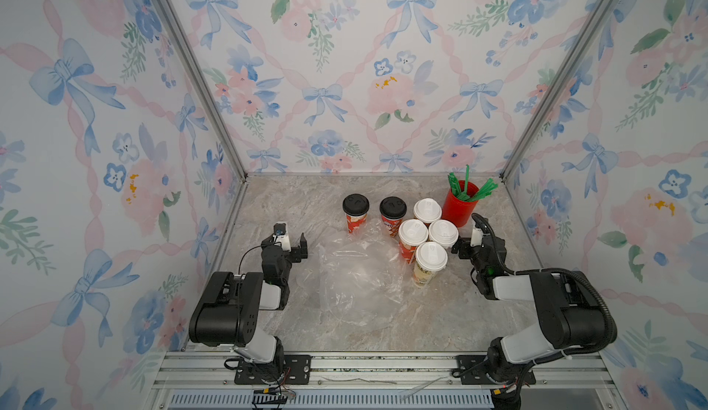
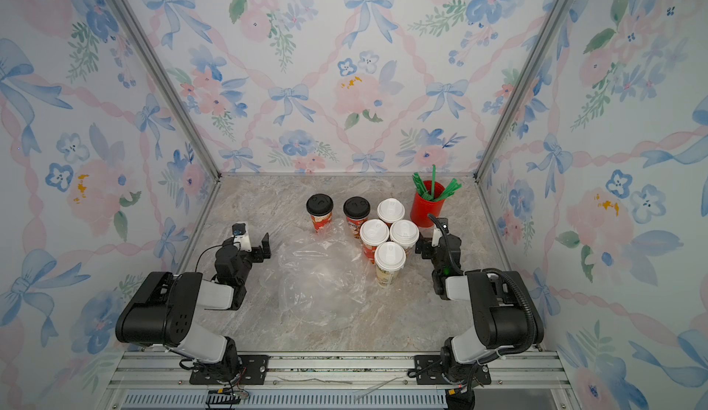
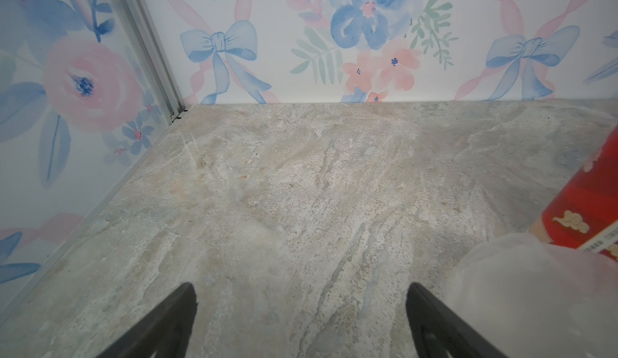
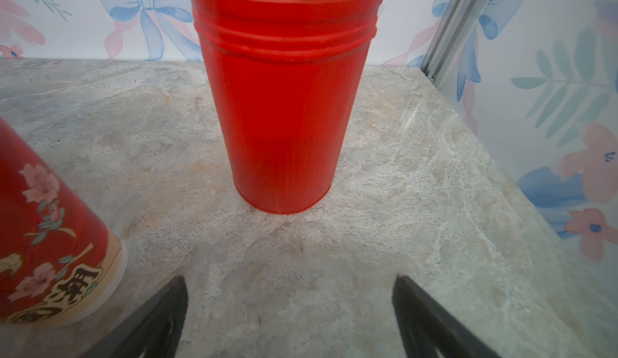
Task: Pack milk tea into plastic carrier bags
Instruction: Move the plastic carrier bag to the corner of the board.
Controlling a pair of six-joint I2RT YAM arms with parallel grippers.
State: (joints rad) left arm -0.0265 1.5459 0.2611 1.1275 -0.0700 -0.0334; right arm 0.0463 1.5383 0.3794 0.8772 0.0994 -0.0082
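Left gripper (image 1: 293, 241): jaws wide, empty, near tabletop (image 1: 383, 324) left edge. Plastic carrier bags (image 1: 356, 270): crumpled flat mid-tabletop, just inward of it, so left arm is nearer. Right gripper (image 1: 469, 241): wide, empty, just beside milk tea cups (image 1: 431, 258), which stand clustered upright toward back right corner.

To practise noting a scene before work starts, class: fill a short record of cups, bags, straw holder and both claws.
Black-lid cups: two, upright, side by side
White-lid cups: four, upright, clustered
Carrier bags: clear, crumpled on the table, beside the cups
Red cup: holds green straws, behind the cluster
Left claw: open, empty, beside bags
Right claw: open, empty, facing red cup
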